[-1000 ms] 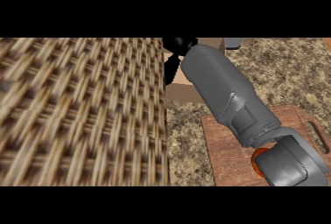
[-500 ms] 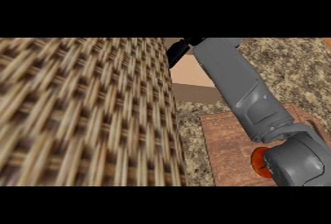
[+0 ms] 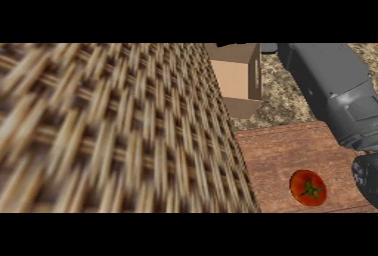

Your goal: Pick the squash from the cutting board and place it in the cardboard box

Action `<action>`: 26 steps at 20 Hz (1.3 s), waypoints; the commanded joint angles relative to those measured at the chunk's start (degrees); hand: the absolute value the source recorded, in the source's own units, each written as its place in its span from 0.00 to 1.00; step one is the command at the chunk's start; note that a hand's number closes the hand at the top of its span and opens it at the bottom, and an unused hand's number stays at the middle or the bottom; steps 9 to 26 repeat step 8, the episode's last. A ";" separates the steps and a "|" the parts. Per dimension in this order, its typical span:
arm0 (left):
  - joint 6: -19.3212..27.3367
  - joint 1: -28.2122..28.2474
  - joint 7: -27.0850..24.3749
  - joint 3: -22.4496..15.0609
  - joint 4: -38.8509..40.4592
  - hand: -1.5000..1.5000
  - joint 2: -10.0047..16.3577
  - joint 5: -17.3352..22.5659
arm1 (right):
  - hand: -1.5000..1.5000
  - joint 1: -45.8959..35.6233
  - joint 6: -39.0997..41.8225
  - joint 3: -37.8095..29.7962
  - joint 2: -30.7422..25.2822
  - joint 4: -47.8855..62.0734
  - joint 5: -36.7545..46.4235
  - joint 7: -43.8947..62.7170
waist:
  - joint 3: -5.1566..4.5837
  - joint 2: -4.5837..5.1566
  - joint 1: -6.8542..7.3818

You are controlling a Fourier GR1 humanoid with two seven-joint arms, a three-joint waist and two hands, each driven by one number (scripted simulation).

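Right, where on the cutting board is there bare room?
The cutting board is bare between the wicker surface and the red fruit, and above the fruit toward the cardboard box. The forearm crowds its right edge.

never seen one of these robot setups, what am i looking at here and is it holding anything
This is one view from the robot's head, looking steeply down at a kitchen counter. The grey tube at the right is the robot's right forearm. Its robot hand lies past the picture's edge, so no grasp shows. The big blurred weave filling the left is a wicker surface, seemingly close to the camera. Beside it at the top stands an open cardboard box. At the lower right lies a wooden cutting board with a round red vegetable, green stem showing, resting on it with nothing touching it.
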 commanded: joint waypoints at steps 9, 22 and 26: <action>-1.46 -1.96 -0.11 1.09 0.23 0.50 0.58 0.37 | 0.00 2.73 9.89 -1.81 -12.49 -0.64 -1.36 -0.65 | 0.19 1.54 1.77; -1.46 -1.96 -0.11 1.09 0.23 0.50 0.58 0.37 | 0.00 2.73 9.89 -1.81 -12.49 -0.64 -1.36 -0.65 | 0.19 1.54 1.77; -1.46 -1.96 -0.11 1.09 0.23 0.50 0.58 0.37 | 0.00 2.73 9.89 -1.81 -12.49 -0.64 -1.36 -0.65 | 0.19 1.54 1.77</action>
